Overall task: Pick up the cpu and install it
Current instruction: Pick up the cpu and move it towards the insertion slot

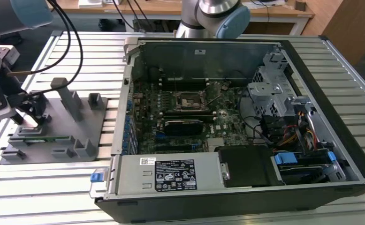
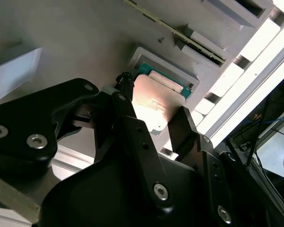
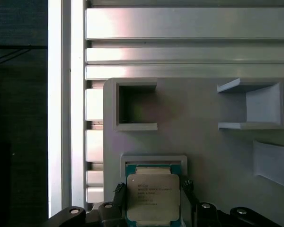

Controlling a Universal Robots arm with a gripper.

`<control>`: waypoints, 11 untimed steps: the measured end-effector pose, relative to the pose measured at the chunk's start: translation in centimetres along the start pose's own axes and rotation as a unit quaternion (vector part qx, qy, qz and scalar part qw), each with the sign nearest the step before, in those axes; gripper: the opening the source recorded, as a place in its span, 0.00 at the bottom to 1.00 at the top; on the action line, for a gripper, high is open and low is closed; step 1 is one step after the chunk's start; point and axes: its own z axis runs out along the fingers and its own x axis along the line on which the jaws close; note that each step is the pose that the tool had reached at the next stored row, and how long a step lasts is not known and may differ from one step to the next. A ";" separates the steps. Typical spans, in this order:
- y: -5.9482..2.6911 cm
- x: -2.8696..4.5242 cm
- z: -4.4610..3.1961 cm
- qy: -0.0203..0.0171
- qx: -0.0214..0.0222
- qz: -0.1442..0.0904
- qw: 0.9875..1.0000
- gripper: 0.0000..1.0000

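Observation:
The cpu (image 3: 153, 198), a small square chip with a silvery top, sits at a shallow square pocket of the grey plastic tray (image 3: 203, 142). My gripper (image 3: 153, 189) straddles it, black fingers (image 3: 119, 193) pressed against two opposite sides. In the second wrist view the cpu (image 2: 154, 101) appears between the same fingers (image 2: 182, 125), overlapping the pocket's rim; I cannot tell whether it is lifted. In the exterior view my gripper (image 1: 29, 117) stands over the tray (image 1: 76, 136) at the exterior view's left. The dark motherboard socket (image 1: 187, 100) lies in the open computer case, apart from the gripper.
The open computer case (image 1: 332, 93) takes up the middle and the exterior view's right, with a power supply (image 1: 170, 174) at its front. A thin green memory stick (image 1: 41, 139) lies in a tray slot. Grey upright posts (image 1: 66, 96) rise from the tray. The table is slatted aluminium (image 3: 180, 23).

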 end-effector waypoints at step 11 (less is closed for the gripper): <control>0.01 0.00 -0.61 0.000 0.000 0.000 1.000 0.54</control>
